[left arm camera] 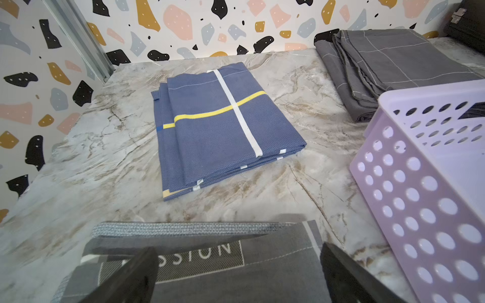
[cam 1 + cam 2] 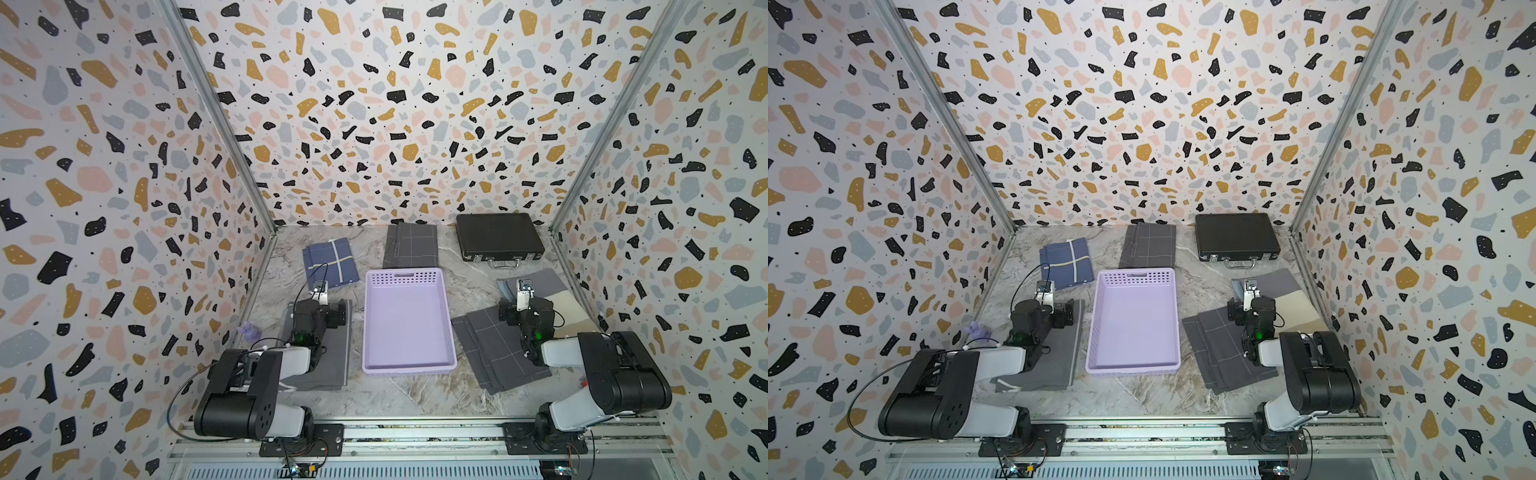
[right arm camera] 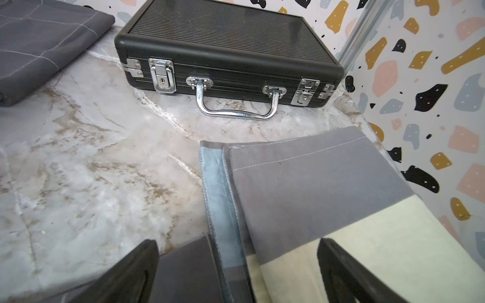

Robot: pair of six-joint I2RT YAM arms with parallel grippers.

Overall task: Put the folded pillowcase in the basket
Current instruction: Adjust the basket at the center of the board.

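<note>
Left tool (image 1: 237,259) spread wide, empty, over grey pillowcase (image 1: 278,265); right tool (image 3: 237,251) likewise over grey-cream pillowcase (image 3: 315,194).

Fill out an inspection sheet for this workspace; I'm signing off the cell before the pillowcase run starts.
Surface: marbled tabletop, no spills seen.
Job's things: lilac basket in the middle, empty; five folded pillowcases around it: blue pillowcase, far grid pillowcase, near grid pillowcase, lettered pillowcase, grey-and-cream pillowcase.
Clutter: black case, shut, by the far wall; small crumpled lilac thing by the left wall.
Hands: left hand open over the lettered pillowcase; right hand open over the grey-and-cream pillowcase; neither holds anything.
Cables: black cable loops out beside the left arm.
Surroundings: terrazzo-patterned walls on three sides; metal rail at the front.
</note>
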